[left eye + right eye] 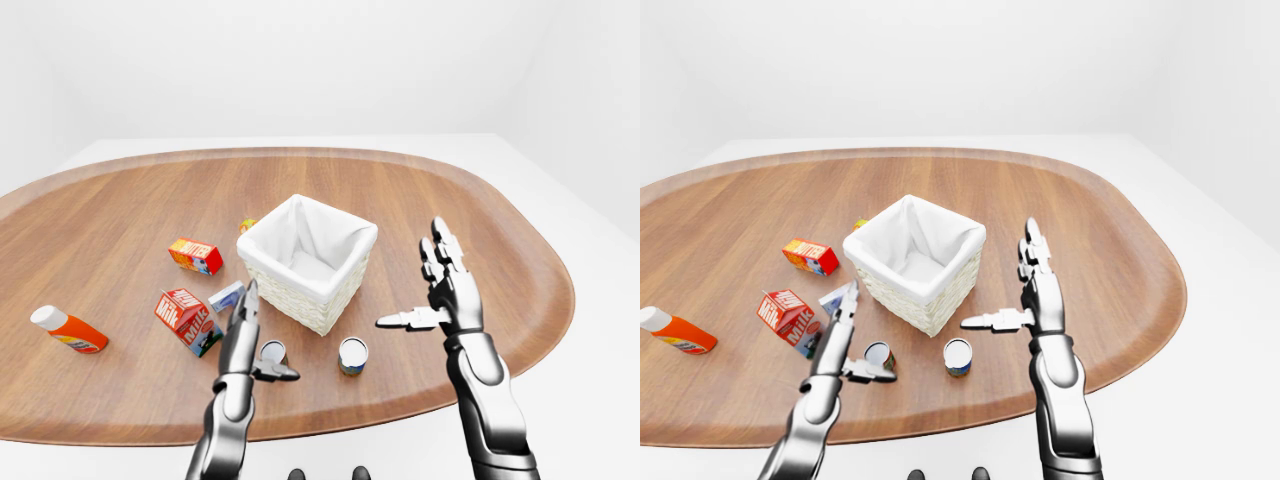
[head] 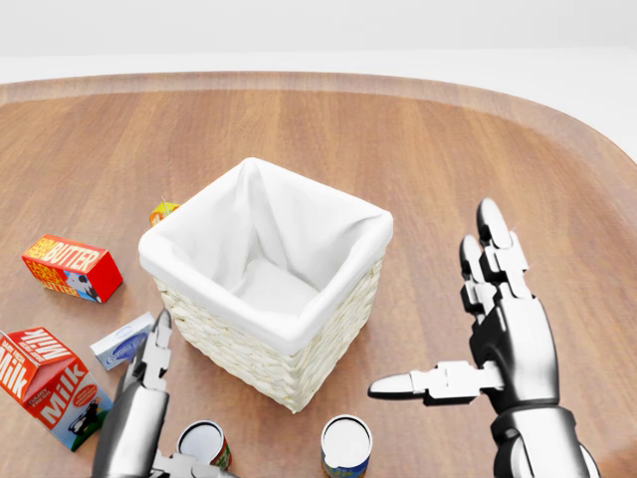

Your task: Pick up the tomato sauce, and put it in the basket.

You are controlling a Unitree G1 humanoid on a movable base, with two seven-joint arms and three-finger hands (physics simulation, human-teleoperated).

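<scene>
The tomato sauce can [image 2: 204, 442], with a red label and a silver top, stands on the wooden table at the bottom of the head view, just below the basket. The wicker basket [image 2: 239, 354] with a white liner sits mid-table and looks empty. My left hand [image 2: 171, 403] is open right beside the can, fingers pointing up on its left and the thumb reaching under it, not closed round it. My right hand [image 2: 438, 309] hovers open to the right of the basket, palm facing left, holding nothing.
A second can [image 2: 345, 446] with a blue-yellow label stands right of the sauce. A milk carton [image 2: 50, 383], a small white-blue box [image 2: 124, 341], a butter box [image 2: 72, 267] and a small orange item [image 2: 162, 211] lie left of the basket. An orange bottle [image 1: 68, 330] lies far left.
</scene>
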